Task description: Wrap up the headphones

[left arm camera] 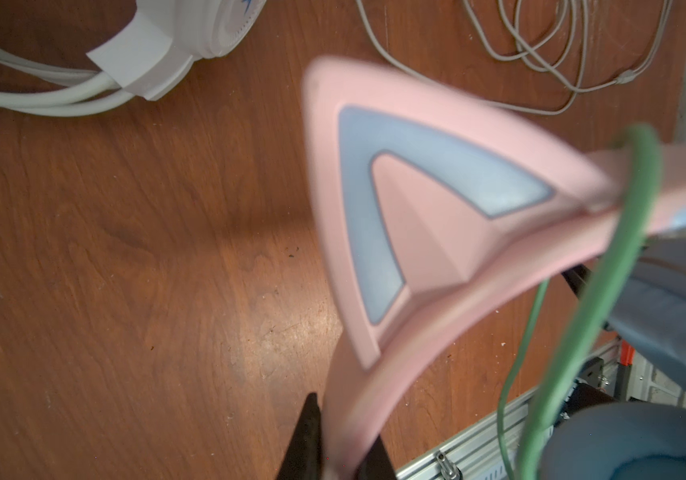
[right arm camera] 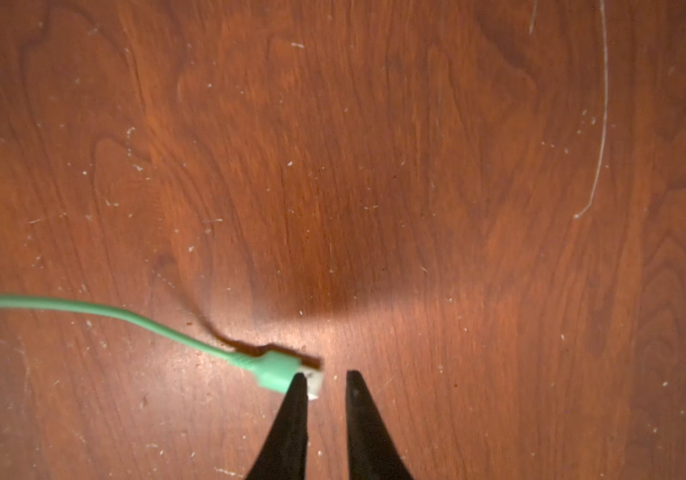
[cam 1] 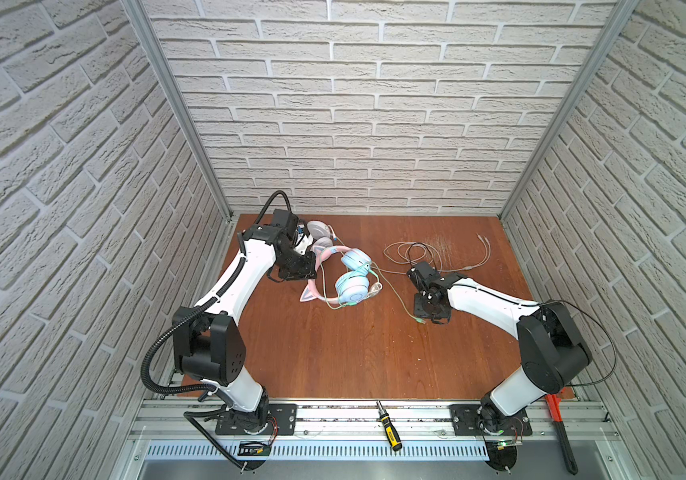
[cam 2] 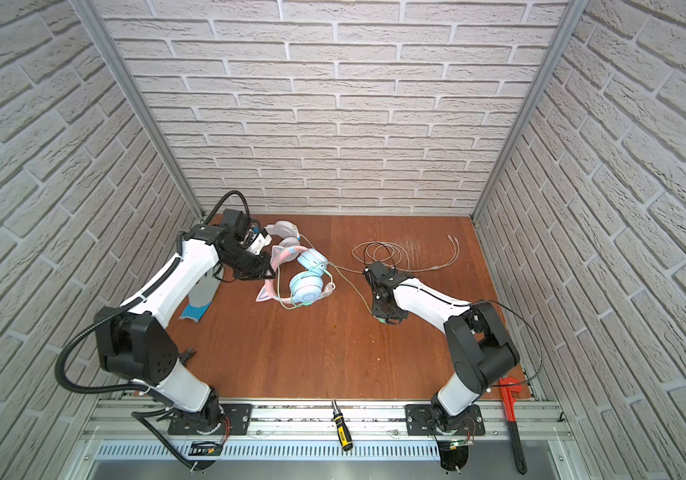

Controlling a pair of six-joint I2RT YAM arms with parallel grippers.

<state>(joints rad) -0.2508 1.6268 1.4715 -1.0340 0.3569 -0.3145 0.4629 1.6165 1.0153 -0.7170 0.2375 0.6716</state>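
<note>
While my left claw [left arm camera: 343, 440] is clamped on the pink band [left arm camera: 353, 395] of the cat-ear headphones [cam 1: 351, 286], left of the table's [cam 1: 333, 353] middle, the job looks to me less than half done. The white headphones [cam 1: 318, 229] lie at the far left, just beyond that claw and not yet wrapped.

On the cat-ear pair, a few loops of green cable [right arm camera: 83, 306] already hang around the band and the light-blue cups, which I take as a start. The tail of the cable runs off loose to the right and nearer, ending in its plug [right arm camera: 276, 370] flat on the wood.

My right claw [right arm camera: 326, 376] hovers there with its jaws a little apart. The plug's metal end sits against 1 finger, pinched by nothing. Farther back on the right, the white cable [left arm camera: 626, 77] sprawls in a slack coil.

So 2 things remain, by my reckoning — winding on the green tail and wrapping the whole white cable.
</note>
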